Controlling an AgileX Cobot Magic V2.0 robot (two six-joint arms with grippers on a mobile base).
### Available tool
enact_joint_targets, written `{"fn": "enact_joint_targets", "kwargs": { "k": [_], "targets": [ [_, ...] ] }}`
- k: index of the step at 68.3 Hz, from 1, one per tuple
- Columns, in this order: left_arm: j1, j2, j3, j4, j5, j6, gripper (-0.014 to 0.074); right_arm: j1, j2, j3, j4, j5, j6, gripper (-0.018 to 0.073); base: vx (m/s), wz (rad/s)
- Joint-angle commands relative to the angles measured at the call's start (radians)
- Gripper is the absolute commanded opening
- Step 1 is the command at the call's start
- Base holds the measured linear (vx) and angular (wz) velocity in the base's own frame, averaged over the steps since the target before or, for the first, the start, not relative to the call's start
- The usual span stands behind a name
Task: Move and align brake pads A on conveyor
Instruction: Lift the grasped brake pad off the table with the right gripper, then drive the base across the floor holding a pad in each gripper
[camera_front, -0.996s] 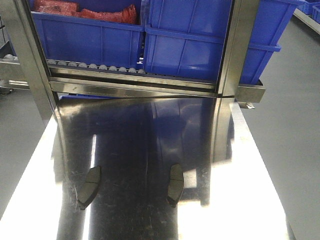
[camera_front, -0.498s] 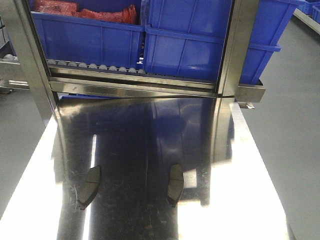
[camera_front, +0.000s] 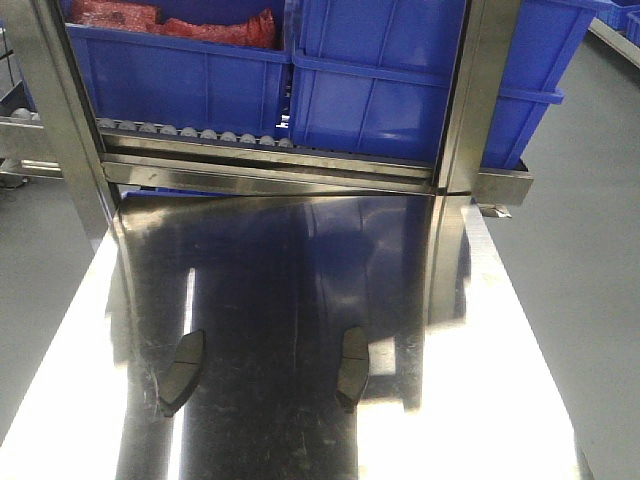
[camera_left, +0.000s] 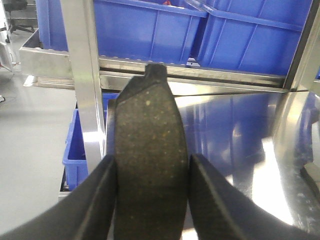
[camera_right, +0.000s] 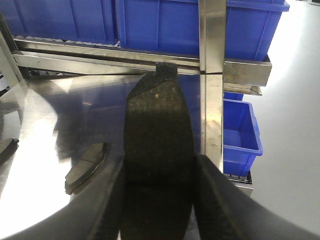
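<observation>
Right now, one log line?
left gripper: shut on brake pad | right gripper: shut on another pad | two loose pads: on steel tabletop | conveyor: unseen

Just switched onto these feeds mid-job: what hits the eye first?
The left pincer clamps a flat grey-brown curved brake pad, filling its wrist view; the right pincer clamps a similar darker pad likewise. On the shiny stainless-steel tabletop lie two more dark pads, apart, in front of big blue plastic bins on a rack.

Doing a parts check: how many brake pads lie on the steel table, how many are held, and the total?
Pads on table: 2, left and right
Pads held: 2, one in left pincer, one in right pincer
Total: 4
</observation>
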Motion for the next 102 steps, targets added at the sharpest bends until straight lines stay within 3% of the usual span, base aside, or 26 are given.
{"fn": "enact_joint_targets", "kwargs": {
  "k": [1,31,102],
  "targets": [
    [-0.004,0.009,-0.027,-0.011,-0.092,-0.001,-0.0006,-0.001,0.01,-0.029,0.0,-0.106,-0.005,-0.0007,-0.01,0.06],
    [-0.004,0.01,-0.027,-0.011,-0.092,-0.001,-0.0006,-0.001,0.01,-0.029,0.0,-0.106,-0.005,-0.0007,-0.1,0.39],
    [-0.004,0.01,-0.027,-0.011,-0.092,-0.001,-0.0006,-0.001,0.01,-0.029,0.0,-0.106,-0.004,-0.0007,-0.2,0.82]
  ]
}}
